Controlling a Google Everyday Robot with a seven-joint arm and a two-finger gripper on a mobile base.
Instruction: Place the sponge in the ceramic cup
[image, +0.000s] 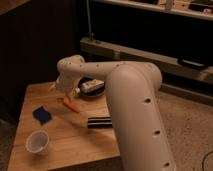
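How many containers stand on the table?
2: cup at the near left corner; bowl at the far edge, end effector just left of it. The arm may hide others.

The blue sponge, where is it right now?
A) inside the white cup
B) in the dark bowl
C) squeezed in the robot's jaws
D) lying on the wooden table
D: the sponge lies flat on the table, apart from the ceramic cup, while the gripper hangs over the table's far side, near the orange carrot-shaped thing.
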